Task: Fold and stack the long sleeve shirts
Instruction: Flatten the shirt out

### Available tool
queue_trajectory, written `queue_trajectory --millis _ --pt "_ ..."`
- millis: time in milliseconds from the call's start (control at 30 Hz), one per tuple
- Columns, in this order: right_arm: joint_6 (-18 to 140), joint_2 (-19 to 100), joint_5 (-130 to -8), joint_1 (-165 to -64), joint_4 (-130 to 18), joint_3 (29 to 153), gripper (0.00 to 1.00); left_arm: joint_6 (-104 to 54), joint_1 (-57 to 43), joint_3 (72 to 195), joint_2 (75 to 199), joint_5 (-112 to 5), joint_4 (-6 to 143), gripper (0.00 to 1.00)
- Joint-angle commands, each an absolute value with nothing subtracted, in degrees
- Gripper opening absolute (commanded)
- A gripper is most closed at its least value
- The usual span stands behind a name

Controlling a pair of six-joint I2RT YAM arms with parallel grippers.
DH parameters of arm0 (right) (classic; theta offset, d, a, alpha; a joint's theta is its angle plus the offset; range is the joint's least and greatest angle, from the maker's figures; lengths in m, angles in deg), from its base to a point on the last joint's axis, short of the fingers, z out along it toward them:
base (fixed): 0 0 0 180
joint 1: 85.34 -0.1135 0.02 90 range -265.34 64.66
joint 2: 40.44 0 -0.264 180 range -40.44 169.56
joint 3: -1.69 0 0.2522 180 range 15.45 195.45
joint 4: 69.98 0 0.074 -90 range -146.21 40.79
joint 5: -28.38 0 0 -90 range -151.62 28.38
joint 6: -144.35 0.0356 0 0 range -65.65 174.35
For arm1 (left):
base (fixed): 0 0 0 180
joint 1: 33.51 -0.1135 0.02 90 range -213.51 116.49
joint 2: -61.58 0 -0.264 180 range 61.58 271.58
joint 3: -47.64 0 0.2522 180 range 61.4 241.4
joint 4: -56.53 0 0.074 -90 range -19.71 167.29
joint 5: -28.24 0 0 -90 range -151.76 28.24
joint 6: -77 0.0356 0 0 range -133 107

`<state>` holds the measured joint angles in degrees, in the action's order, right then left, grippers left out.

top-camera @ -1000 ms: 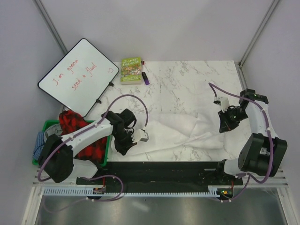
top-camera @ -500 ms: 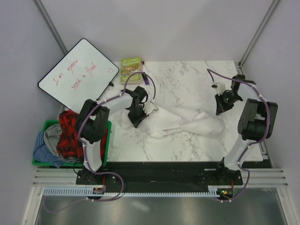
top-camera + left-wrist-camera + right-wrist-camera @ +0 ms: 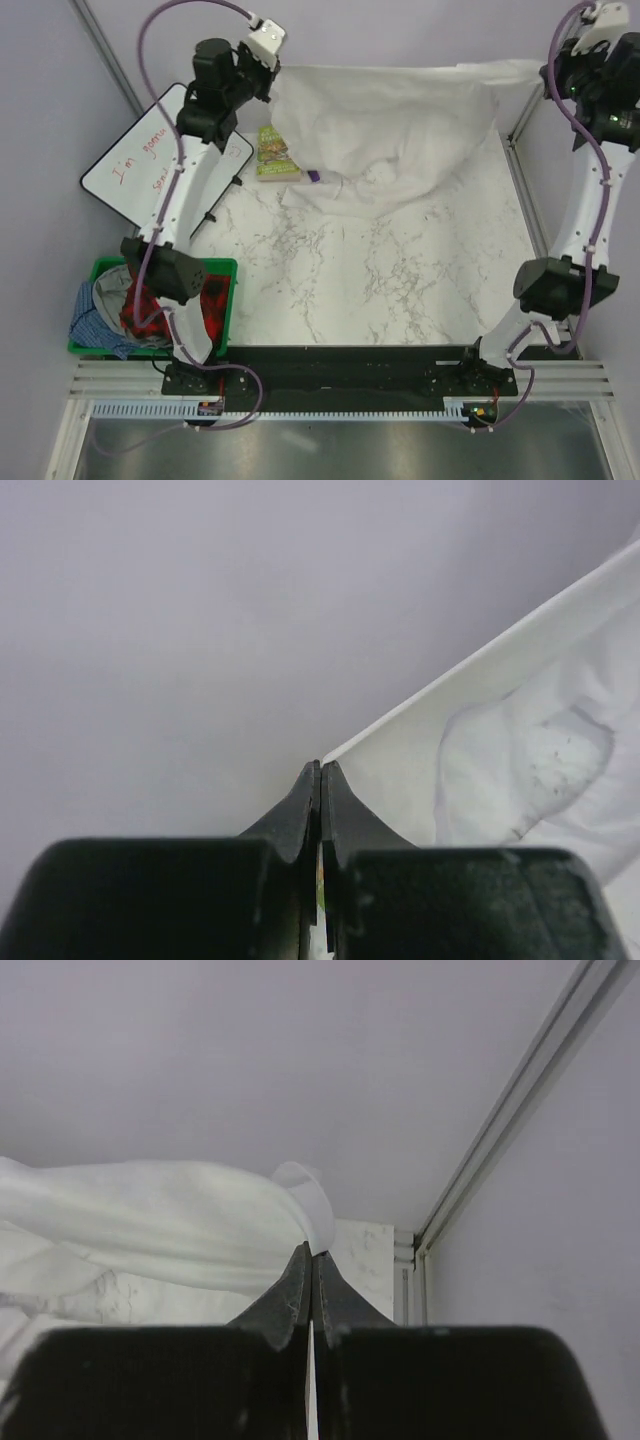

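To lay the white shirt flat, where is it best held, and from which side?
Grip the white shirt at both ends of its top edge, each from the outer side, as the left pincer and right pincer do: that edge runs taut, the rest hangs down.

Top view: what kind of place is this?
Probably a robot lab booth: left arm and right arm bolted to a marble table, holding up a shirt, plain walls close around, a bin of clothes.
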<state>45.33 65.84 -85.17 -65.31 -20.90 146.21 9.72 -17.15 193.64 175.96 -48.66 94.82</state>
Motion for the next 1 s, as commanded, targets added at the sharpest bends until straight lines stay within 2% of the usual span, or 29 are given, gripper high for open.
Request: queue_trajectory --millis 0,67,200,333,433,500,633,800,967 --pt "51.0 49.6 -85.1 -63.2 -36.8 132.9 0.0 10.2 -18.8 172.3 160.5 -42.0 75.5 0.02" --pt "47.0 45.8 -86.8 -62.9 -35.4 125.4 0.0 13.7 -18.9 168.5 156.0 -37.2 81.8 0.02" --pt "36.4 36.1 -89.1 -62.9 -28.2 111.1 0.0 20.9 -18.9 150.3 147.3 -31.0 88.6 0.02" --pt "24.4 31.6 -91.0 -62.8 -17.9 98.4 0.0 29.6 -18.8 132.9 137.8 -28.3 94.4 0.02" --pt "16.0 28.3 -91.3 -62.8 -13.2 84.8 0.0 35.9 -18.7 119.3 129.8 -27.0 97.3 0.02" --pt "12.4 28.2 -90.3 -62.8 -12.5 80.7 0.0 37.1 -18.5 112.2 125.8 -27.8 97.0 0.02" --pt "11.3 33.0 -88.9 -62.8 -13.4 77.1 0.0 33.8 -18.3 110.4 128.9 -34.6 95.4 0.02" --pt "11.0 39.5 -89.6 -62.8 -7.6 85.7 0.0 29.8 -18.3 118.4 132.9 -35.3 99.5 0.02" --pt "-0.6 34.4 -87.8 -62.8 1.6 85.6 0.0 35.3 -18.2 120.3 129.4 -31.9 111.5 0.02"
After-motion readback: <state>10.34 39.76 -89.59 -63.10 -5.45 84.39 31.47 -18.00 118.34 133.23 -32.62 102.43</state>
